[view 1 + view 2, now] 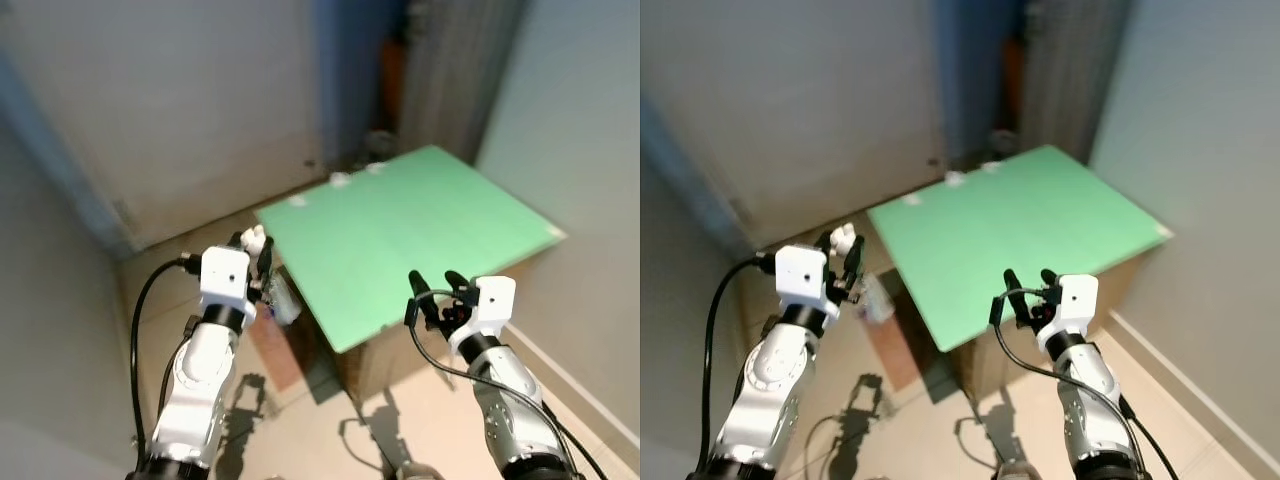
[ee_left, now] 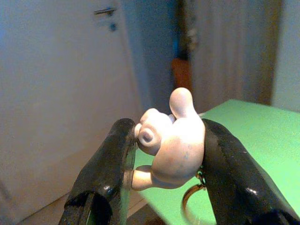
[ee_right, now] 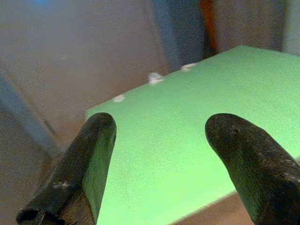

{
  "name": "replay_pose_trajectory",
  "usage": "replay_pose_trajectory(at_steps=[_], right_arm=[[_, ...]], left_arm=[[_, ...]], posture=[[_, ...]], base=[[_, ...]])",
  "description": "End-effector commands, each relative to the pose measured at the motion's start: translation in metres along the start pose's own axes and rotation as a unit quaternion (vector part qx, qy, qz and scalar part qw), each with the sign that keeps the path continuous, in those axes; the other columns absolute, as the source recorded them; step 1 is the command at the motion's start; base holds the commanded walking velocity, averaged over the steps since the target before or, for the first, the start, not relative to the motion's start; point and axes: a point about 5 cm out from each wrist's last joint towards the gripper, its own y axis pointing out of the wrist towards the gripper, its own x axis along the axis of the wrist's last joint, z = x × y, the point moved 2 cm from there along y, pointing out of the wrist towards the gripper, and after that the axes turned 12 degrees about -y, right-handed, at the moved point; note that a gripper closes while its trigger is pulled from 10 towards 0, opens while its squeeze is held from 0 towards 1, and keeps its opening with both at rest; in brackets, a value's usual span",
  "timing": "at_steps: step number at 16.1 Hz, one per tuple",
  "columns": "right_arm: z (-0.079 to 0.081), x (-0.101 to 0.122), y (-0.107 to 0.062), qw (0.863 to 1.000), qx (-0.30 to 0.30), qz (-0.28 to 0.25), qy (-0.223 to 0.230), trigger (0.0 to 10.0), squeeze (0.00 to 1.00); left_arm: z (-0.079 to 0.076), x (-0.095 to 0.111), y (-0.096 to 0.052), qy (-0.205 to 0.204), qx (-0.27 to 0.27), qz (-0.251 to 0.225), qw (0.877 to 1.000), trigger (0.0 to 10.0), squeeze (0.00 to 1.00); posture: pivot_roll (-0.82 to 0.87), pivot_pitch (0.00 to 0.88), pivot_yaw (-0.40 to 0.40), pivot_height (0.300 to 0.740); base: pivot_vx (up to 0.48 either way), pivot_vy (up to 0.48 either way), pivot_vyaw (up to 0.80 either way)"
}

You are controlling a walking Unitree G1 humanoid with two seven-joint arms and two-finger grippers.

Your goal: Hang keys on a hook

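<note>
Left gripper (image 2: 164, 154): squeezing a pale pink toy keychain (image 2: 168, 140), middle left of the head view; key ring (image 2: 192, 204) hangs below
Right gripper (image 3: 164, 154): fingers wide apart, holding nothing, over the green tabletop (image 1: 400, 225)

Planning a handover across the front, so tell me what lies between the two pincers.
The near corner of the green table juts between the left pincer, shut on the keychain, and the open right pincer. That stretch looks bare in the left eye view.
</note>
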Motion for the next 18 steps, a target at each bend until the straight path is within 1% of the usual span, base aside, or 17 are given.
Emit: replay_pose_trajectory(at_steps=[1, 3, 5, 6, 8, 13, 18], right_arm=[[0.002, 0.001, 0.001, 1.000, 0.002, -0.001, -0.001, 10.0, 0.00], [0.000, 0.000, 0.000, 1.000, 0.001, 0.000, -0.004, 10.0, 0.00], [-0.001, -0.001, 0.000, 1.000, 0.001, 0.003, -0.006, 10.0, 0.00], [0.000, -0.001, 0.000, 1.000, 0.001, 0.003, -0.006, 10.0, 0.00], [0.001, 0.000, 0.001, 1.000, 0.003, 0.002, -0.005, 10.0, 0.00], [0.002, 0.001, 0.003, 1.000, 0.005, 0.001, -0.004, 10.0, 0.00], [0.002, 0.001, 0.003, 1.000, 0.003, 0.000, -0.002, 10.0, 0.00]], left_arm=[[0.005, -0.002, -0.001, 0.010, 0.002, 0.005, 1.000, 0.0, 0.00], [0.009, -0.011, -0.005, 0.026, -0.007, 0.023, 0.999, 0.0, 0.00], [0.009, -0.020, -0.010, 0.037, -0.015, 0.040, 0.998, 0.0, 0.00], [0.008, -0.021, -0.010, 0.038, -0.017, 0.041, 0.998, 0.0, 0.00], [0.007, -0.020, -0.008, 0.035, -0.021, 0.039, 0.998, 0.0, 0.00], [0.008, -0.019, -0.006, 0.043, -0.030, 0.038, 0.998, 0.0, 0.00], [0.003, -0.019, -0.005, 0.044, -0.044, 0.036, 0.997, 0.0, 0.00]], posture=[[-0.20, 0.000, 0.101, 0.736], [-0.20, 0.000, 0.099, 0.736], [-0.21, 0.000, 0.099, 0.736], [-0.21, 0.000, 0.100, 0.736], [-0.20, 0.000, 0.101, 0.736], [-0.20, 0.000, 0.103, 0.736], [-0.21, 0.000, 0.104, 0.736]], base=[[0.000, 0.000, -0.55], [0.000, 0.000, -0.55], [0.000, 0.000, -0.56], [0.000, 0.000, -0.56], [0.000, 0.000, -0.56], [0.000, 0.000, -0.57], [0.000, 0.000, -0.59]])
